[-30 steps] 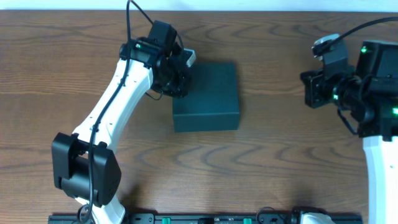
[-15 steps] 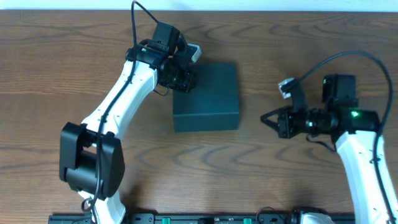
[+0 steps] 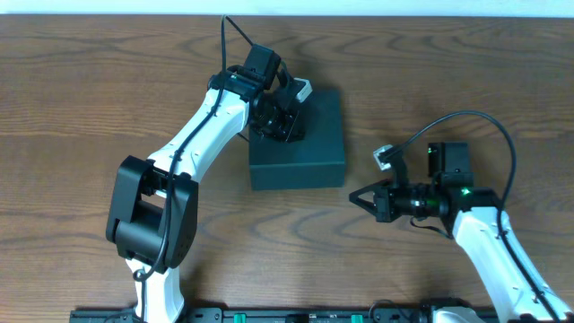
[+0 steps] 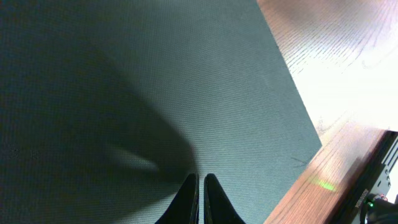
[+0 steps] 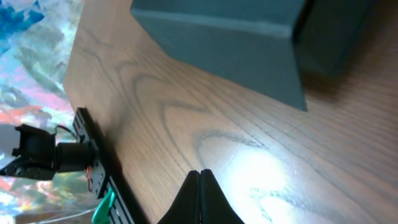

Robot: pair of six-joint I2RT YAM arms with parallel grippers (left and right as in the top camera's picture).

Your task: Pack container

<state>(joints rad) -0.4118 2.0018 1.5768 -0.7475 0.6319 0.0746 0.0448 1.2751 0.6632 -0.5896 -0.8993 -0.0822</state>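
Overhead: the container (image 3: 309,144) is sitting shut on the wooden table (image 3: 90,108), about mid-table and toward the far side. The left gripper (image 3: 291,130) is hanging over the box's far-left part. From above, its dark fingers are blending into the dark lid, so I cannot tell whether they are touching it.

Left wrist view is filling that in. The fingers (image 4: 186,196) are clenched with only a hairline gap and nothing between them, pointing along the finely textured lid. A broad shadow is lying across the lid. A strip of table and a black rail are showing past the lid's edge.

Overhead again: the right gripper (image 3: 354,196) is coming down near the box's near-right corner, apart from it, tips pointing toward it. Nothing is standing between them.

Right wrist view is adding the detail. The fingers are clenched tip to tip, empty, over bare wood. The box's corner and side wall are showing ahead. A black rail (image 5: 93,168) is running along the table edge.
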